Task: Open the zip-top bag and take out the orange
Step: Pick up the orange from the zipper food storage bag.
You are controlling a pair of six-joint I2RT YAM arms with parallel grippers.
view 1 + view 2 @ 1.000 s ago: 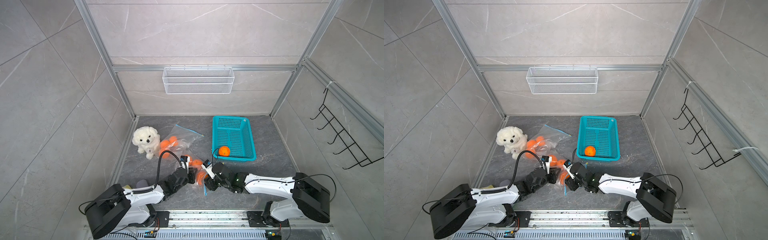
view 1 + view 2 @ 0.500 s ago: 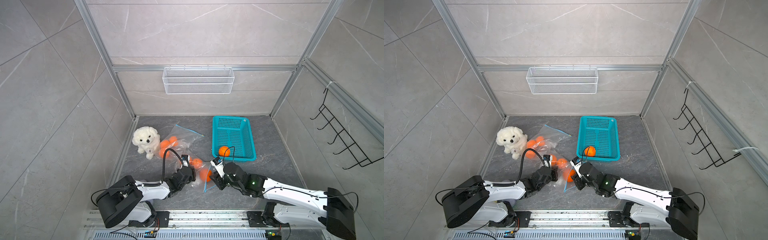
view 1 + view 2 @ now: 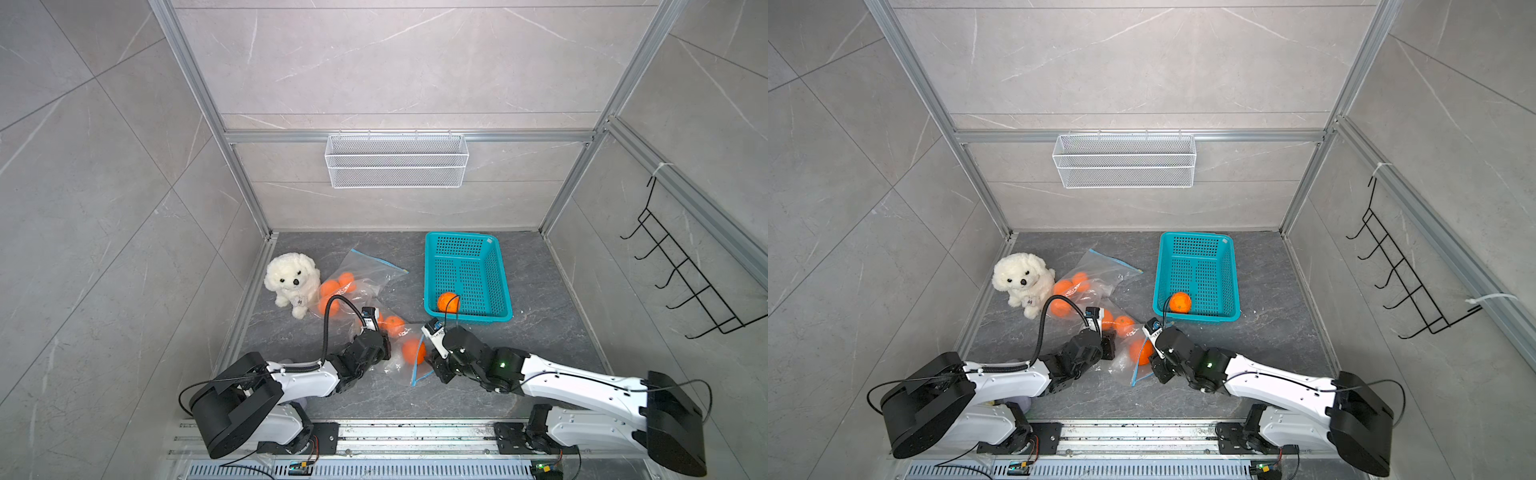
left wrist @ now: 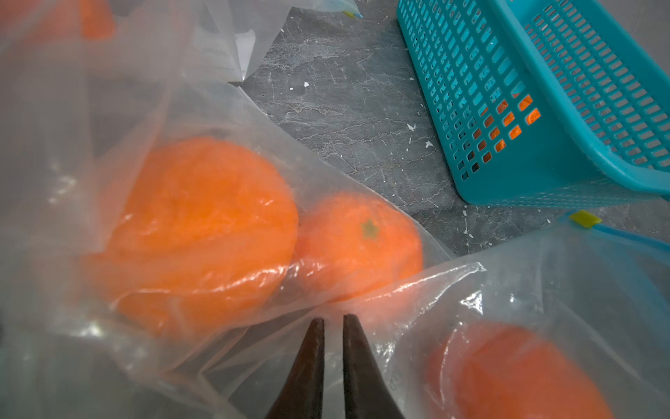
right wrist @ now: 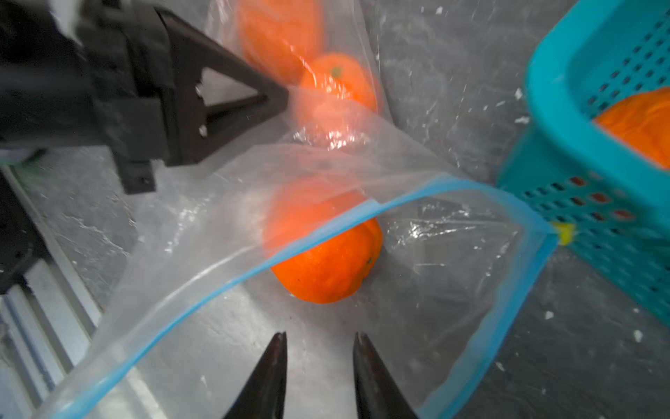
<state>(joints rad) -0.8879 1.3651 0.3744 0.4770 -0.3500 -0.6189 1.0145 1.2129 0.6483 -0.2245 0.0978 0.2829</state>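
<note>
Narrowed since before, right hand (image 5: pixel 319 335) stands half-open, empty, at zip-top bag (image 5: pixel 224 203); left hand (image 4: pixel 333 317) pinches it.

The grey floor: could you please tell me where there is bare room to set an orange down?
Bare floor lies between the teal basket and the right wall, and along the back wall. The basket's far half is empty. Crowded: the zip-top bags from the plush dog to the basket's near corner.

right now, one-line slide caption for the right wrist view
Right gripper open at the mouth of the zip-top bag, orange inside, left gripper pinching its far end
</note>
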